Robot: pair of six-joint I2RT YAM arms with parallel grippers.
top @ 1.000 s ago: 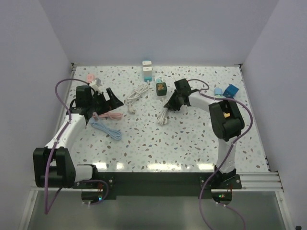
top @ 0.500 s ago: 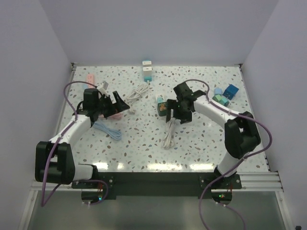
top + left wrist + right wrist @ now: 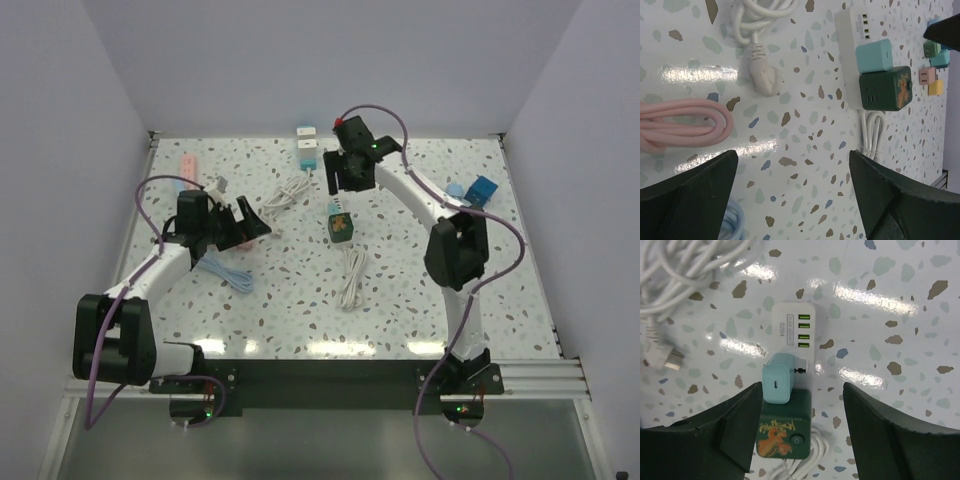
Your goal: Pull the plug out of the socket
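Right gripper spread wide above the teal plug, seated in the white socket strip at six o'clock from its USB ports. Centre first, since the plug sits toward nine. Then pinch its sides and pull straight out.

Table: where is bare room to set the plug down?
Bare: the near-right table, right of the white cable bundle; also between it and the blue cable. Crowded: around the green cube and right gripper.
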